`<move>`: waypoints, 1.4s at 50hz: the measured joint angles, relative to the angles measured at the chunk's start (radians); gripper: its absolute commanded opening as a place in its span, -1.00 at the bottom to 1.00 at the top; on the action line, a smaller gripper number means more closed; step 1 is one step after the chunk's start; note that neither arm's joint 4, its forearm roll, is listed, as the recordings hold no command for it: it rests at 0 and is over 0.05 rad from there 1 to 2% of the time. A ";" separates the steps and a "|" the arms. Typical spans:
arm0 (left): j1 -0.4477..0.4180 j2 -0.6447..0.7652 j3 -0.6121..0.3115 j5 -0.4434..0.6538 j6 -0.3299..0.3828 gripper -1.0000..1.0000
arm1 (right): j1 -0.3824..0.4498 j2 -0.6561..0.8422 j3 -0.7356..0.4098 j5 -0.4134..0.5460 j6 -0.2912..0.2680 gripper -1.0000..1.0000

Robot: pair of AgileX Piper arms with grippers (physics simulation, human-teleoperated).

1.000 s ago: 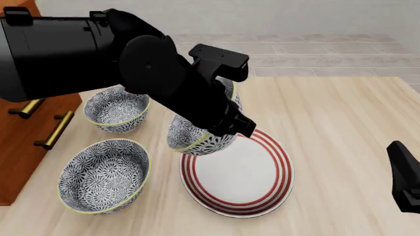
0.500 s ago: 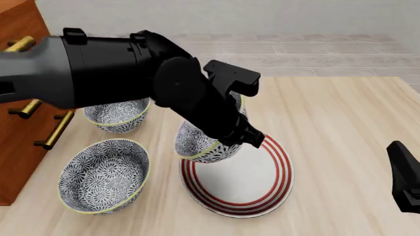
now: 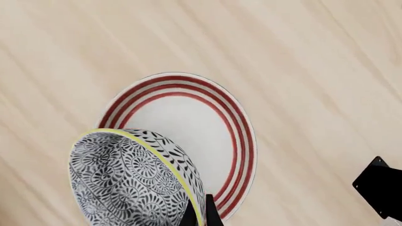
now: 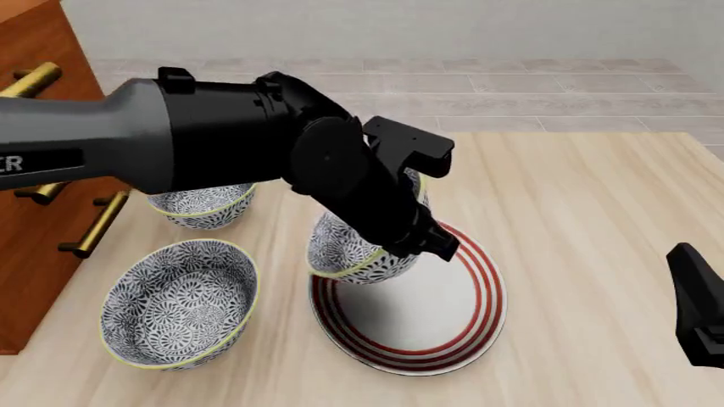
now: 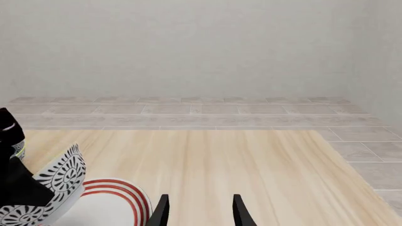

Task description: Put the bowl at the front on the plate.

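left pincer (image 4: 428,240) has lowered bowl (image 4: 353,254) toward plate (image 4: 453,322).

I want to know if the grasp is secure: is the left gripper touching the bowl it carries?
Touching. In the left wrist view the left gripper has its fingertips pinched on the yellow-green rim of the bowl, one each side.

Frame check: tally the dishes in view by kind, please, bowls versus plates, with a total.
Patterned bowls: 3 — one held tilted by the left gripper over the plate's far-left rim, one at the front left, one further back on the left, partly hidden by the arm.
Red-ringed plates: 1.
Total: 4 dishes.
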 measured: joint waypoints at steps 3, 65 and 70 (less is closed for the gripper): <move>-0.002 0.007 -0.005 -0.002 -0.001 -1.00 | 0.000 0.000 0.000 0.000 0.000 1.00; -0.040 0.107 0.026 -0.075 -0.011 -1.00 | 0.000 0.000 0.000 0.000 0.000 1.00; -0.043 0.108 0.027 -0.077 -0.012 -1.00 | 0.000 0.000 0.000 0.000 0.000 1.00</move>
